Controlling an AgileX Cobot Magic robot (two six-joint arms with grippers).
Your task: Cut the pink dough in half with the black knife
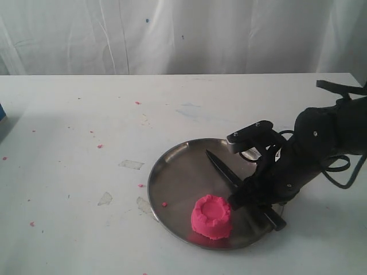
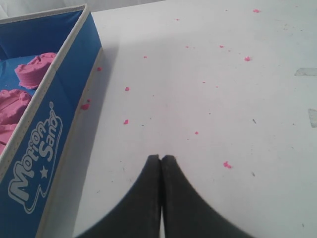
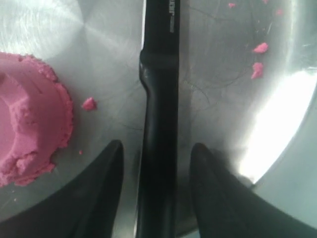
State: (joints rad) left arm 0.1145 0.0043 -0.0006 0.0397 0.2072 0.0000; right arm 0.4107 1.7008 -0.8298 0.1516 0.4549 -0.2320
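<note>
Right pincer (image 3: 154, 153) astride the black knife (image 3: 159, 99)
Fingers wide, handle between, untouched; pink dough (image 3: 29, 119) at nine o'clock.

1. We read "Motion Sand" in white rounded letters with a small white star beside them, on the blue outer wall of the box (image 2: 47, 148) in the left wrist view; the lettering runs slantwise along that wall.

2. On the black knife (image 3: 161, 74) in the right wrist view, we see a short pale marking on the blade near where it leaves the picture. It may be a brand stamp, but it is too small and cut off for us to read.

3. In the exterior view we find no legible text, number or sign.
</note>
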